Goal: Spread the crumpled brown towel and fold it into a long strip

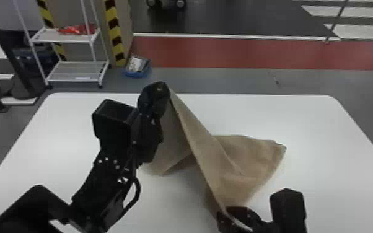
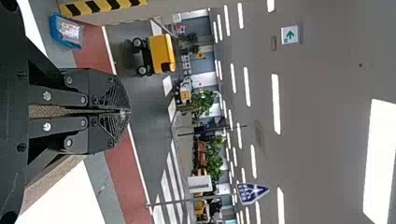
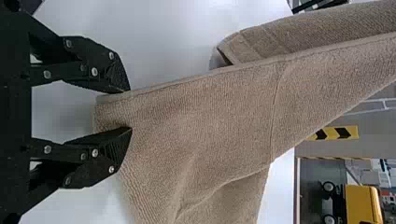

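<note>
Nearest the robot is the right gripper (image 3: 130, 108), its fingers spread apart with a corner of the brown towel (image 3: 210, 121) in the gap between them. The hemmed edge (image 3: 177, 84) runs by one fingertip and the pile passes the other; whether either finger presses on the cloth, I cannot tell. Going by the ribbed pile and the loose way it drapes, the towel should be light, soft and limp, with nothing fragile about it and little tendency to slip. It will not hold a shape unsupported, so the place to take it is this corner — hem and pile together, set well in from the fingertips. A pinch on the pile alone might pull up a single layer and leave a fold behind.

From there the towel slants up and away in a taut-looking band, while its slack part (image 1: 251, 161) rests on the white table (image 1: 325, 139) to the right of that band, still doubled over and creased. Farther off, above the table's far part, the left gripper (image 2: 125, 112) is closed on the other end — the cloth shows between its fingers — and a flap hangs beneath it down to the tabletop.
</note>
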Robot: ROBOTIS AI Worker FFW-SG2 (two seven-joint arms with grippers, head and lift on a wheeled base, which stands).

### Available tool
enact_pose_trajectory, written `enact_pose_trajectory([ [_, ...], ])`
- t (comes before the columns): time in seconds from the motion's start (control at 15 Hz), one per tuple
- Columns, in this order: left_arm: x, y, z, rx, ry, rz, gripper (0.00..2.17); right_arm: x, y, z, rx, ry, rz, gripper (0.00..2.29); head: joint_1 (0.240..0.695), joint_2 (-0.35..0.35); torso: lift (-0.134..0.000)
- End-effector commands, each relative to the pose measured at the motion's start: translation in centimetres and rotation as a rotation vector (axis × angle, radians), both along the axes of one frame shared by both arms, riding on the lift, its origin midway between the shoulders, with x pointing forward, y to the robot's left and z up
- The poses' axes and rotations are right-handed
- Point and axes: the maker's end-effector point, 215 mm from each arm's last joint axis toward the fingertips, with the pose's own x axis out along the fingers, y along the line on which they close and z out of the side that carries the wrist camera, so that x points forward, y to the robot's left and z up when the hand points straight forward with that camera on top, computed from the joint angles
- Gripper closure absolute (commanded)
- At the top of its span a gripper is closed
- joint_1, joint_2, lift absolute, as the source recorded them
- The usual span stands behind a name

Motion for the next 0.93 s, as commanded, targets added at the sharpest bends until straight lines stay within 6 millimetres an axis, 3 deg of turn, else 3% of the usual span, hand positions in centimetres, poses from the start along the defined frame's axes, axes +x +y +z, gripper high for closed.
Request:
enact_pose_trajectory([
  [0.0,0.3,0.9,0.3,0.002,-0.007,0.02,1.08,0.9,-1.5,1.9,-0.011,-0.041,-0.031,1.95,0.695,-0.039,-0.123],
  [0.13,0.4,1.5,0.5,0.005,-0.015,0.035,1.08,3.1,-3.5,5.8,-0.007,-0.144,-0.066,1.95,0.695,-0.046,-0.123],
  [0.33,0.3,2.2,1.5,0.003,-0.035,0.053,1.08,8.5,-8.2,12.2,-0.002,-0.291,-0.144,1.95,0.695,-0.066,-0.123],
  [0.53,-0.2,2.0,2.2,-0.001,-0.043,0.039,1.08,12.4,-11.5,18.2,0.06,-0.402,-0.208,1.95,0.695,-0.103,-0.123],
  [0.87,-1.5,1.8,4.5,-0.004,-0.077,0.006,1.08,15.6,-16.3,23.4,0.131,-0.43,-0.312,1.95,0.619,-0.168,-0.123],
])
